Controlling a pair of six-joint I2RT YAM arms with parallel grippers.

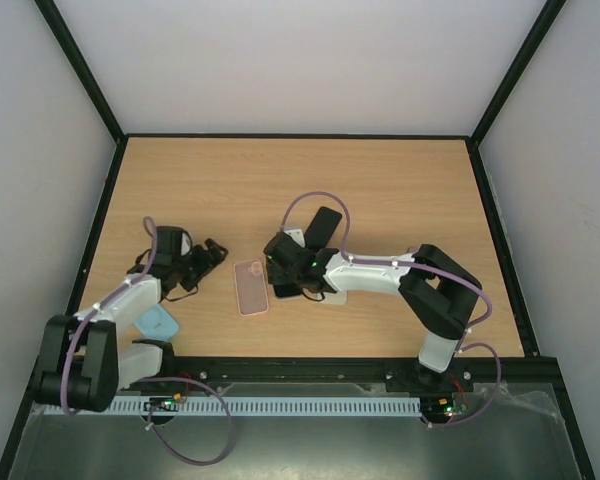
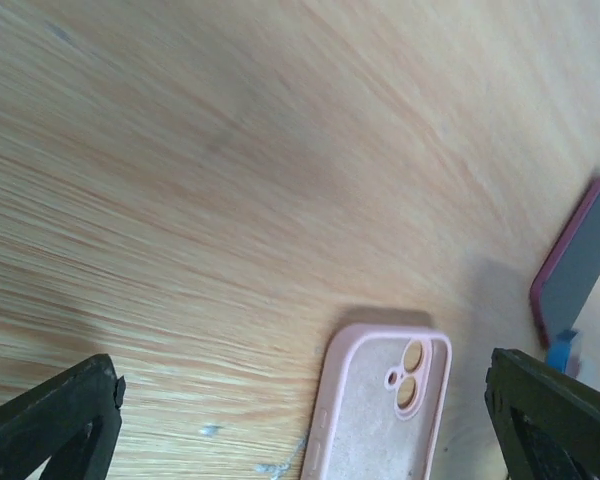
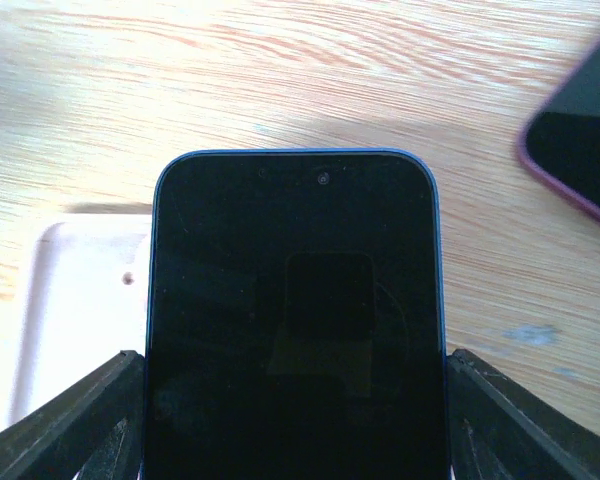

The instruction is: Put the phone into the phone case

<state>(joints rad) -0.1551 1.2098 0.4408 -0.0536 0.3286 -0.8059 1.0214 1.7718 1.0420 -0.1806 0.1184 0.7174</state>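
Phone point(image 3: 295, 330) clamped by long edges in right gripper point(image 3: 295, 425), just right of pink case point(image 1: 250, 288). Left gripper point(image 1: 213, 253) wide open, empty, left of case. Recommended: square phone over case, camera end toward cutout point(image 2: 412, 365), lower flat.

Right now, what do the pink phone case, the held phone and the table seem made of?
Pink phone case: soft silicone-like rubber, judging by its rounded lip and dull matte surface. Blue-edged phone: glossy glass front, showing reflections; the edge material is unclear. Table: wood or wood-look laminate, with visible grain and a satin sheen.
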